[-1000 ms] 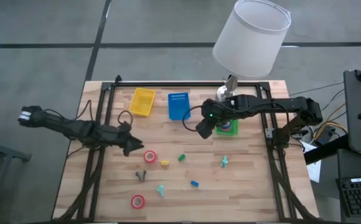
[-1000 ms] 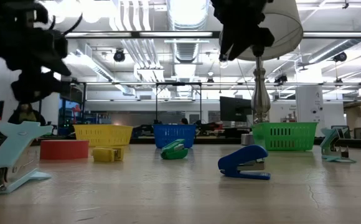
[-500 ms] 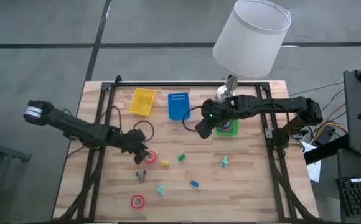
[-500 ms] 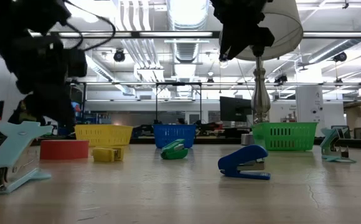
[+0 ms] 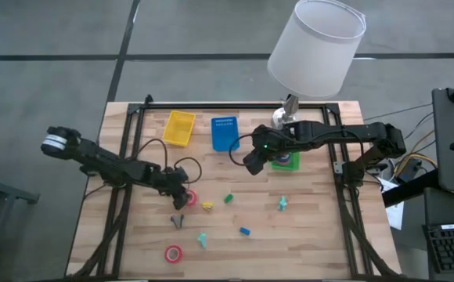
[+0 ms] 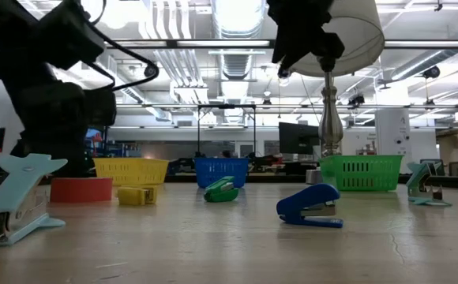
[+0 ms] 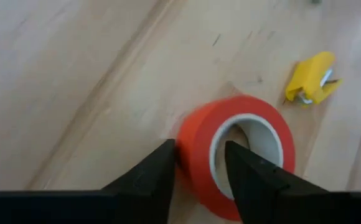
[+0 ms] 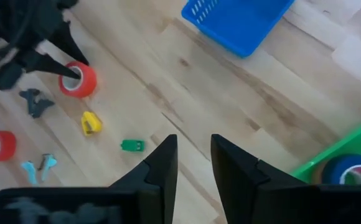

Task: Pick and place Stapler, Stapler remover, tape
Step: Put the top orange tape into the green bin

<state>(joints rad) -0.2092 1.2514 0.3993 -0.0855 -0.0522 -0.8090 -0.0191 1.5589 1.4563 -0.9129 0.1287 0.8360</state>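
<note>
Left wrist view: left hand (image 7: 199,165) straddles the red tape (image 7: 238,152) wall on the surface (image 7: 75,74), fingers not yet clamped. Advice: close squarely, lift straight. Right hand (image 8: 190,158) hangs empty, unclenched, near green basket (image 8: 336,158).

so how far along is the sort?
Done: a blue tape roll already lies in the green basket, near the empty right gripper. In hand: the left gripper has its fingers astride the wall of a red tape roll, still on the table. Left: a second red roll and the small staplers and removers.
</note>
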